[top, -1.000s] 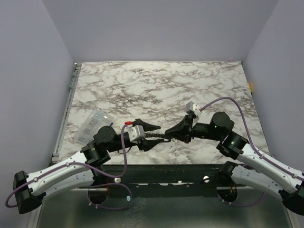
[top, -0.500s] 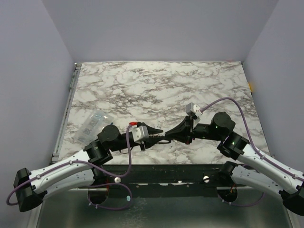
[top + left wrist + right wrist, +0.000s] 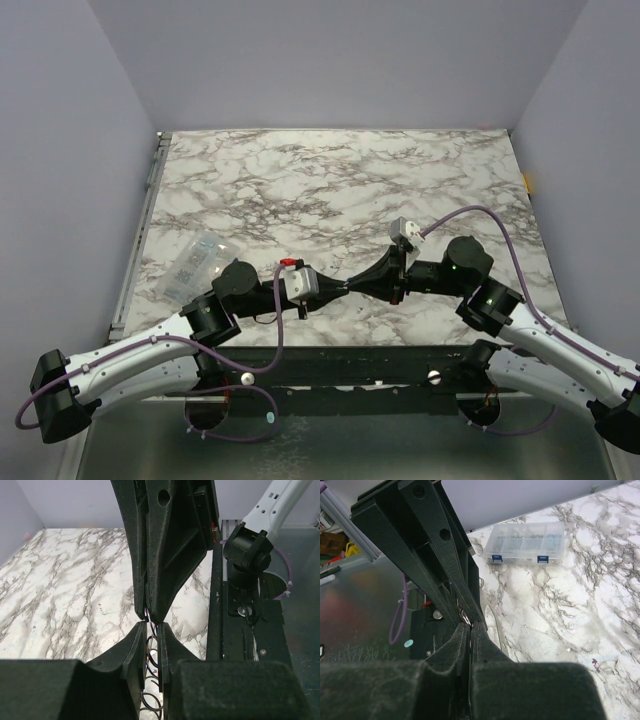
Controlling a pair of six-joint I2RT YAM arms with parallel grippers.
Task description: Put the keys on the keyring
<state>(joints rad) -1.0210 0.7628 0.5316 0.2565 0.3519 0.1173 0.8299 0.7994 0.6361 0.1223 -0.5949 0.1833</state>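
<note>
Two sets of jaws meet tip to tip. Your left gripper clenches thin wire loops, likely the keyring. Your right gripper is pinched shut, its load too small to tell. A handover from right to left seems in hand above the near tabletop; next the right gripper lets go.

The white-and-grey marble-patterned tabletop looked smooth with a faint sheen, the right gripper's black plastic fingers matt and finely ridged, the thin grey metal keyring shiny, the clear compartment box glossy plastic.
</note>
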